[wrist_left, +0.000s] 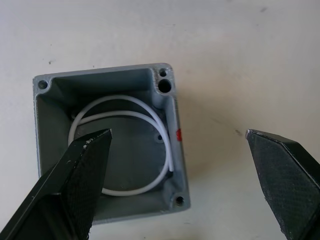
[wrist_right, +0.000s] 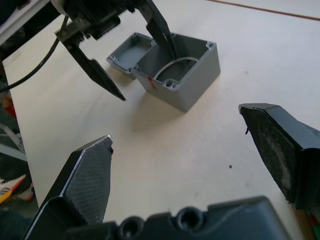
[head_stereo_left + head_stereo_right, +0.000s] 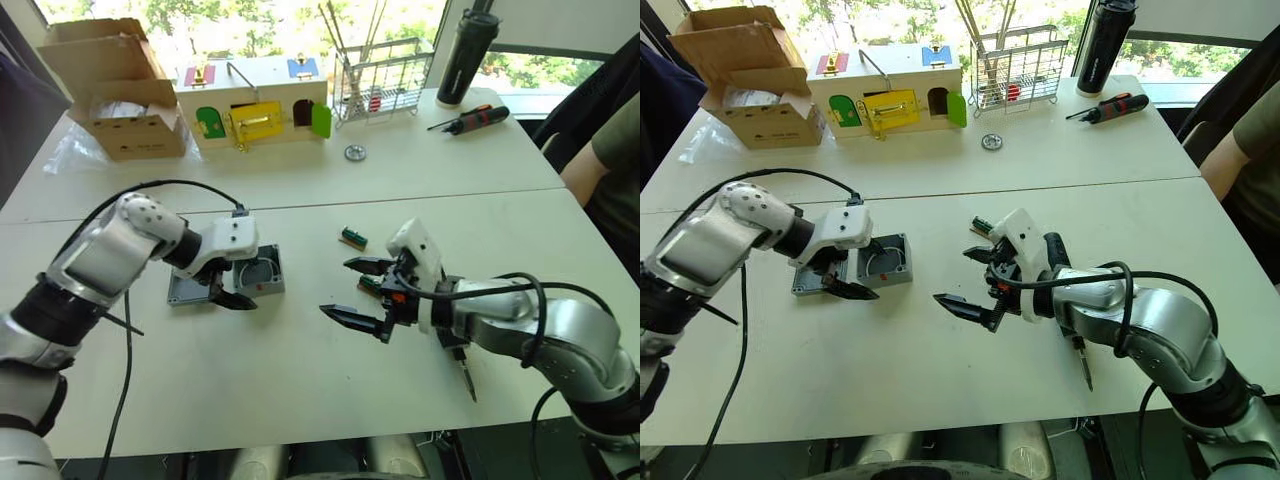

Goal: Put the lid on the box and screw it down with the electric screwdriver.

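My left gripper [image 3: 228, 290] hangs with fingers wide over the open grey plastic box [image 1: 107, 145], the shallow grey square lid [image 2: 129, 52] close beside it on the tabletop [image 3: 300, 380]. Closing carelessly could snag the white wire [image 1: 120, 150]. My right gripper [image 3: 365, 292] gapes empty.

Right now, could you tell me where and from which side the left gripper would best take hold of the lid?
Probably by two opposite rims, from above. The lid lies flat on the table, hollow side up, close to the box, so the raised rim is its only graspable edge. The left gripper hangs open over the box.
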You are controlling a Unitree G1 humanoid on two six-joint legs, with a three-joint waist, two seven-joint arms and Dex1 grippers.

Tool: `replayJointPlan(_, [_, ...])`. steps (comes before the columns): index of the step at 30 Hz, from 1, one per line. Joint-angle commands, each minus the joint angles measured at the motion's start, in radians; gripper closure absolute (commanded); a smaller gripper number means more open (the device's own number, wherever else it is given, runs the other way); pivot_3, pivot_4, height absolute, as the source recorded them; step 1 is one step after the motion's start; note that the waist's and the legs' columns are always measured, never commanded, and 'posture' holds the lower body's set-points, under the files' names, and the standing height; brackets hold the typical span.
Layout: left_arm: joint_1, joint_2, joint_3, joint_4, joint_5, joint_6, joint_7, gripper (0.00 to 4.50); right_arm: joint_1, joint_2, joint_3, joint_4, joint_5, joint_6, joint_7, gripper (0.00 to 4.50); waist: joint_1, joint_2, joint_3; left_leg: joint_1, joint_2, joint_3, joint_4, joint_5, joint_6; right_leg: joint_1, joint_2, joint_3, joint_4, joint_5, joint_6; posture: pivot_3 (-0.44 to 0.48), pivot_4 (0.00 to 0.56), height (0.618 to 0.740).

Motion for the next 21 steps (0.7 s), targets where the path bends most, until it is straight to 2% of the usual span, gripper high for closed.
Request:
replayJointPlan(1, [-0.017,-0.024,-0.012,0.034,0.055,-0.037,-0.021,0.09,-0.004,0.034,-0.019,-0.036,-0.026,0.008,-0.021,0.00,-0.001,0.000,0.000,0.000,0.000,0.000,0.000,0.000,0.000,0.000,0.000,0.000,0.000,0.000,0.000,0.000,0.150,0.740])
replayJointPlan(4, [-0.018,-0.045,-0.010,0.047,0.074,-0.051,-0.038,0.09,-0.007,0.051,-0.037,-0.039,-0.032,0.027,-0.030,0.00,0.000,0.000,0.000,0.000,0.000,0.000,0.000,0.001,-0.001,0.000,0.000,0.000,0.001,0.000,0.000,0.000,0.150,0.740])
replayJointPlan(6, [-0.018,-0.058,-0.016,0.061,0.096,-0.068,-0.047,0.61,-0.004,0.062,-0.046,-0.033,-0.043,0.031,-0.034,0.00,-0.001,0.000,0.000,0.000,0.000,-0.001,0.000,0.001,-0.001,0.000,0.000,0.000,0.001,0.000,0.000,0.000,0.150,0.740])
replayJointPlan(8, [-0.017,-0.078,-0.018,0.082,0.118,-0.084,-0.043,1.41,0.004,0.069,-0.053,-0.029,-0.053,0.032,-0.033,0.00,0.000,0.000,0.000,0.000,0.000,-0.001,0.000,0.001,-0.001,0.000,0.000,0.000,0.001,0.000,0.000,0.000,0.150,0.740])
replayJointPlan(12, [-0.021,-0.103,-0.006,0.106,0.138,-0.103,-0.052,3.57,0.038,0.064,-0.067,-0.054,-0.055,0.042,-0.019,0.00,0.000,0.000,0.000,0.000,0.000,-0.001,0.000,0.001,-0.001,0.000,0.000,0.000,0.001,0.000,0.000,0.000,0.150,0.740])
replayJointPlan(14, [-0.024,-0.115,-0.001,0.116,0.146,-0.115,-0.054,4.44,0.058,0.057,-0.075,-0.070,-0.052,0.046,-0.010,0.00,0.005,0.000,0.000,0.000,0.000,-0.001,0.001,0.001,-0.001,0.000,0.000,-0.001,0.002,0.000,0.000,0.000,0.150,0.740])
replayJointPlan(17, [-0.036,-0.131,0.005,0.136,0.156,-0.162,-0.068,4.44,0.083,0.038,-0.078,-0.093,-0.054,0.053,0.011,0.00,0.004,0.000,0.000,0.000,-0.001,-0.002,0.002,0.001,-0.001,0.001,0.000,-0.001,0.002,0.000,0.000,0.000,0.150,0.740])
replayJointPlan(21, [-0.101,-0.167,0.036,0.194,0.107,-0.328,-0.168,4.44,0.147,-0.028,-0.118,-0.152,-0.012,0.069,0.072,0.00,0.008,-0.001,0.000,0.000,-0.001,-0.003,0.002,0.001,-0.001,0.001,0.000,-0.002,0.002,0.000,0.000,0.000,0.150,0.740])
